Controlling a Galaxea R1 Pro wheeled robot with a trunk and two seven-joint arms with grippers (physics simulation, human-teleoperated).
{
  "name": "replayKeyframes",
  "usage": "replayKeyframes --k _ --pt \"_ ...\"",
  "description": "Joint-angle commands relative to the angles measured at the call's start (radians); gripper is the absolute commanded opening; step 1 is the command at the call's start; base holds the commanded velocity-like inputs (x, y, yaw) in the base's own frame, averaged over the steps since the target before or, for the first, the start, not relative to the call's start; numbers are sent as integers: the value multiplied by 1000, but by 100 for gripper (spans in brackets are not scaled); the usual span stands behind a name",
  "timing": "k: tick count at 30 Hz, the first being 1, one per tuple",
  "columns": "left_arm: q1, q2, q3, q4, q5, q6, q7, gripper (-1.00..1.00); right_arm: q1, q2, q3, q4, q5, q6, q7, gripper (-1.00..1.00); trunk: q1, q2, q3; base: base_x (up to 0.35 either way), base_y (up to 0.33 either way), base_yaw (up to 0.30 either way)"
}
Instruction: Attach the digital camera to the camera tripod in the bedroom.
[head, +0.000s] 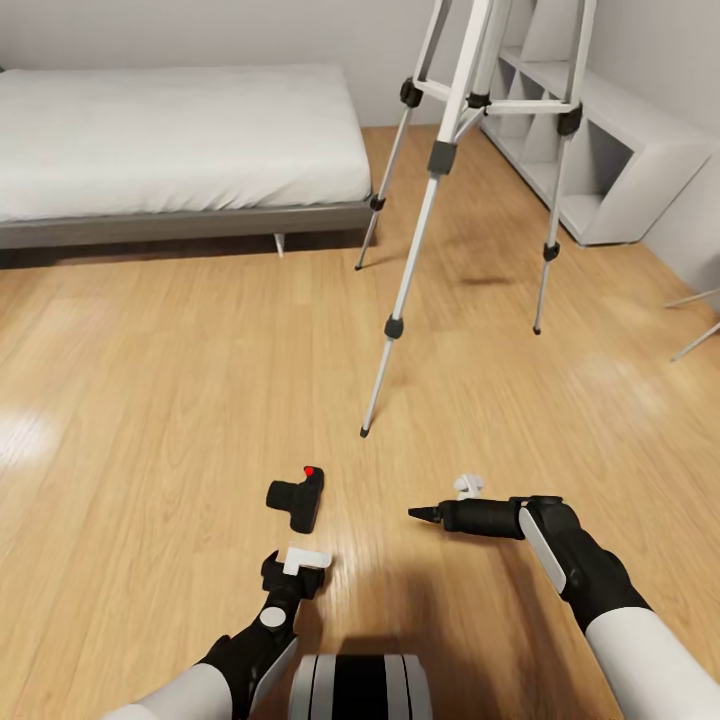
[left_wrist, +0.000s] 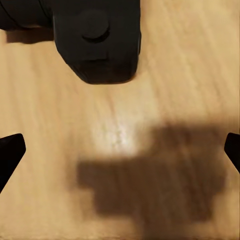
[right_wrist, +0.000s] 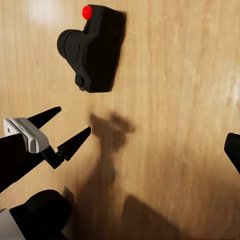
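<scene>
Digital camera (head: 298, 499), the small black boxy one with a stubby lens and a red dot on top, lies on the wood floor (head: 150, 400) just ahead of us, not yet picked up. So we judge the task barely begun: the camera has to be grasped, lifted and carried to the head of the tall camera tripod (head: 440, 160) with silver telescoping legs and black joints, which stands farther on; its head is cut off by the top of the head view.

Our left claw (head: 293, 572) hovers low over the floor just short of the camera. In the left wrist view its dark fingertips (left_wrist: 10, 152) sit at opposite edges, so it is spread wide and holds nothing, with the camera's black body (left_wrist: 97, 37) ahead of the gap rather than between the tips. Our right claw (head: 425, 513) points across toward the camera from the other side; in the right wrist view one of its fingertips (right_wrist: 232, 147) shows at the edge, and we judge it open and empty, though less surely. That view also looks down on the camera (right_wrist: 92, 47) and the left claw (right_wrist: 62, 131).

Around us are a white bed on a grey frame (head: 170, 150) to the left and a pale grey open shelf unit (head: 620, 170) behind the tripod. Nothing lies between the camera and the tripod; its nearest leg foot (head: 366, 432) stands near the camera, and we should keep the arms from knocking it on the lift.
</scene>
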Motion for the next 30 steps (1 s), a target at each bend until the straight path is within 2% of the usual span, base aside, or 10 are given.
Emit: replayKeyframes --k 1,6,14,20,21,24,30 --pt "-1 1 -9 1 11 -4 5 100 0 -1 1 -1 -5 5 -1 100 0 -1 -5 0 0 0" --pt "-1 2 -8 1 11 -5 7 100 -1 -2 2 -1 -6 5 0 100 2 -2 -24 0 0 0" --pt "-1 0 -9 -10 6 -5 28 100 0 -2 2 -1 -7 5 2 100 2 -2 -24 0 0 0" --pt "-1 -3 -11 -17 -2 -5 128 100 0 -1 2 -1 -7 5 2 100 2 -2 -24 0 0 0" --pt "-1 -4 -11 -18 -3 -5 160 100 0 -1 2 -1 -7 5 2 100 2 -2 -24 0 0 0" --pt "-1 -3 -12 -18 -3 -5 198 100 0 -1 2 -1 -7 5 2 100 2 -2 -24 0 0 0" --pt "-1 0 -12 -17 -3 -5 214 100 0 -1 2 -1 -7 5 2 100 2 -2 -24 0 0 0"
